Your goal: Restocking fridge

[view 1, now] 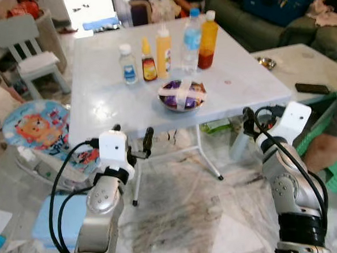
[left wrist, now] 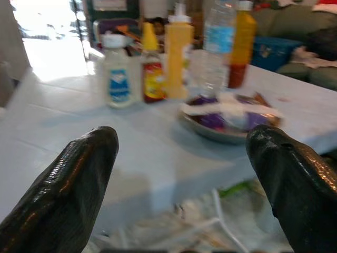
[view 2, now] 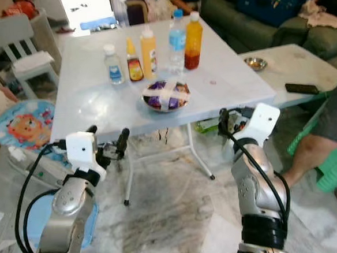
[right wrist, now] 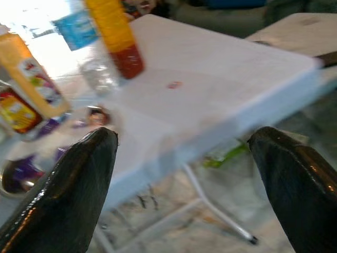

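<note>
With both the left gripper (view 1: 134, 146) and right gripper (view 2: 233, 121) spread open and empty near the pale square folding table (view 1: 103, 102), restocking appears barely begun: five bottles (view 1: 164, 48) and a metal bowl of wrapped snacks (view 1: 181, 95) wait untouched.

Daylight from the far doorway (view 1: 91, 7), blown out white. Soft sheen on the counter (view 1: 103, 102). Head views fairly sharp. Wrist views motion-blurred; near black fingers (left wrist: 63, 195) glossy, bottles (right wrist: 113, 31) smeared.

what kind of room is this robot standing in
Most likely a lived-in home living room: a dark sofa behind a folding table set with bottles, and a child's chair beside it.
</note>
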{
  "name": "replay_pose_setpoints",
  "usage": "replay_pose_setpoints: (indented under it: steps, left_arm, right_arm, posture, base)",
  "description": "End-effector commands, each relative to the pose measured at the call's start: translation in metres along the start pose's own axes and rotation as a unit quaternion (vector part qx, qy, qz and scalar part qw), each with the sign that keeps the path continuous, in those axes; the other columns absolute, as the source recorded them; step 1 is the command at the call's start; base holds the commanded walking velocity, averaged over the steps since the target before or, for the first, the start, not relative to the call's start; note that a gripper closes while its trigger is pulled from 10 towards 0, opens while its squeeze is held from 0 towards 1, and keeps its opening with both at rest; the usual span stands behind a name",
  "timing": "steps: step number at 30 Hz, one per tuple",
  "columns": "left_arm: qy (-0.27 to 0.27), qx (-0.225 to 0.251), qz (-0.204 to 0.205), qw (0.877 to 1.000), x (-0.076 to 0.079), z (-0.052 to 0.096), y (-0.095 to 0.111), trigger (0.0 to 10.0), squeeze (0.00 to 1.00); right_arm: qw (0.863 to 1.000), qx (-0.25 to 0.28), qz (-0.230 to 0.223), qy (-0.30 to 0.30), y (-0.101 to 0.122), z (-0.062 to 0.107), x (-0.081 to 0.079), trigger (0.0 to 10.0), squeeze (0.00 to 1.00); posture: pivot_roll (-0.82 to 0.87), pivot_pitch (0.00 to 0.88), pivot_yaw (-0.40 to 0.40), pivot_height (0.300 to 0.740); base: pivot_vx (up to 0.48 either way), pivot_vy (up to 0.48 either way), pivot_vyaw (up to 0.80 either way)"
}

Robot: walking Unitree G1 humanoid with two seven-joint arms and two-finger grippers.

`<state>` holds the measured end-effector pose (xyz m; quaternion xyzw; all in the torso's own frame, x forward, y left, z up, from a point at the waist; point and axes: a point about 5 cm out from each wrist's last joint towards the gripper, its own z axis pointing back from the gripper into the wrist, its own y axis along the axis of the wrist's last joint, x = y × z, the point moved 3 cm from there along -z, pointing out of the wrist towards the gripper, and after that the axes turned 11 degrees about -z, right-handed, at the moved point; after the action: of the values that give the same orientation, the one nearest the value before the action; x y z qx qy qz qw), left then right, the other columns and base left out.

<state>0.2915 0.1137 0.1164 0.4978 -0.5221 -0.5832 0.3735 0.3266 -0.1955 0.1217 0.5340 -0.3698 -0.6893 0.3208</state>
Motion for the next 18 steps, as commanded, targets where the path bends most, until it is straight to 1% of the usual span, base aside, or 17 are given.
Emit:
replay_pose_setpoints:
  steps: [1,8,12,14,18]
  left_arm:
    - [0.011,0.001,-0.008,1.0,-0.009,0.001,0.001,10.0,0.0]
    - [0.011,0.001,-0.009,1.0,-0.009,0.001,0.002,10.0,0.0]
    - [0.012,0.0,-0.009,1.0,-0.01,0.001,0.002,10.0,0.0]
    - [0.013,0.001,-0.009,1.0,-0.01,0.002,0.002,10.0,0.0]
    - [0.014,0.0,-0.008,1.0,-0.011,0.001,0.002,10.0,0.0]
  right_arm:
    - [1.0,-0.005,-0.006,0.021,-0.002,-0.002,-0.015,10.0,0.0]
    - [0.999,-0.024,-0.016,0.031,-0.007,-0.004,-0.018,10.0,0.0]
    - [0.998,-0.024,-0.007,0.056,-0.007,-0.003,-0.025,10.0,0.0]
    - [0.998,-0.022,0.004,0.058,-0.007,-0.003,-0.027,10.0,0.0]
    - [0.998,-0.021,-0.002,0.055,-0.007,-0.003,-0.027,10.0,0.0]
  posture:
    - [0.01,0.0,-0.013,0.74]
    - [0.01,0.0,-0.011,0.74]
    - [0.01,0.0,-0.01,0.74]
    - [0.01,0.0,-0.01,0.74]
    - [0.01,0.0,-0.009,0.74]
  base:
    - [0.48,0.0,0.0]
    - [0.48,0.0,0.0]
    - [0.469,0.0,0.0]
    - [0.0,0.0,0.76]
    - [0.0,0.0,0.76]
